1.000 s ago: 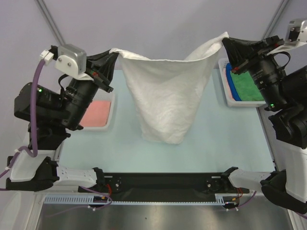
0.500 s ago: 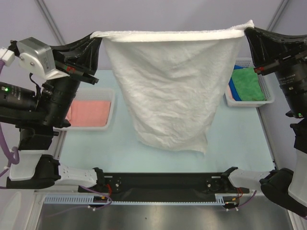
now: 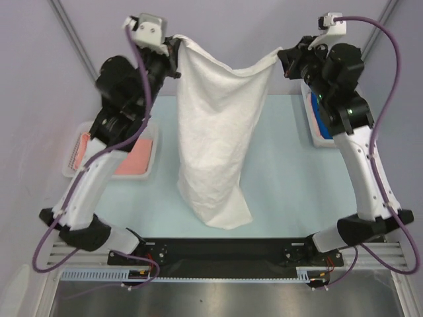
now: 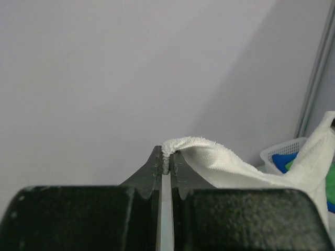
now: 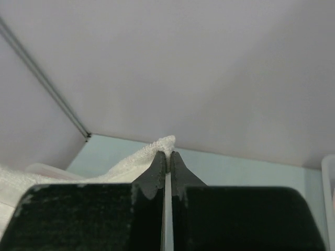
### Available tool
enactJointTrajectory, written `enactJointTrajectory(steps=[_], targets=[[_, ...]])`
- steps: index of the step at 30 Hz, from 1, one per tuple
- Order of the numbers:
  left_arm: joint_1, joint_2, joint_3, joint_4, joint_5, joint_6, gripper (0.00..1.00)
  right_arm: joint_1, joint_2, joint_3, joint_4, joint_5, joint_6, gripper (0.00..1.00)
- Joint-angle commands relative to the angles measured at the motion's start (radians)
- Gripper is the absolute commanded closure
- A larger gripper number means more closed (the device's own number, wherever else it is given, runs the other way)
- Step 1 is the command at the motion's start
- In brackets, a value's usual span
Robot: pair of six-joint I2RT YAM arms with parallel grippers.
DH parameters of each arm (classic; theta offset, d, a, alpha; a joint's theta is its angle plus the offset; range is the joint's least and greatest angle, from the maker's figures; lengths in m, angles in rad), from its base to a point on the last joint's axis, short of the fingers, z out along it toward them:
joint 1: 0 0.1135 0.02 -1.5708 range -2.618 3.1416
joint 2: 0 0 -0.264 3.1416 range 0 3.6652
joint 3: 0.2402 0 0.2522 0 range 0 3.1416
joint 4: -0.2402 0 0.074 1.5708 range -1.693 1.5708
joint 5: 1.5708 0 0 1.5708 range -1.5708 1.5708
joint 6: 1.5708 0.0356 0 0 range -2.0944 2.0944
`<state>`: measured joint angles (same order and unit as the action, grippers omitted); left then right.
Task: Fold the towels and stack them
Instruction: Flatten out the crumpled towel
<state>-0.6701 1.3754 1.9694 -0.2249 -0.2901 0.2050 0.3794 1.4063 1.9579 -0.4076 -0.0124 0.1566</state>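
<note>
Left arm (image 3: 94, 185) & right arm (image 3: 363, 165): white link shells, black joint housings, black bases. Purple cable (image 3: 398, 59) runs along each. Grey-white cam box (image 3: 147, 28) on left wrist. Left pincer (image 4: 166, 157) & right pincer (image 5: 167, 157): matte black fingers, tapering to thin tips.

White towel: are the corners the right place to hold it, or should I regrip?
Hold the top corners, as now: left gripper and right gripper each pinch one from its outer side, so the white towel hangs full length between them.
</note>
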Motion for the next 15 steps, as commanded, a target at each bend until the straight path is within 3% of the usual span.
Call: enactJointTrajectory(steps=[1,4,9,15], targets=[[0.119,0.129,0.028,0.021,0.199,-0.17,1.0,-0.118,0.104,-0.01,0.124,-0.096,0.083,1.0],[0.22,0.298,0.13,0.018,0.273,-0.234,1.0,-0.172,0.239,0.028,0.177,-0.116,0.106,1.0],[0.288,0.548,0.253,0.041,0.282,-0.243,1.0,-0.211,0.43,0.137,0.207,-0.136,0.115,1.0],[0.357,0.657,0.264,0.096,0.278,-0.276,0.99,-0.218,0.595,0.236,0.194,-0.129,0.115,1.0]])
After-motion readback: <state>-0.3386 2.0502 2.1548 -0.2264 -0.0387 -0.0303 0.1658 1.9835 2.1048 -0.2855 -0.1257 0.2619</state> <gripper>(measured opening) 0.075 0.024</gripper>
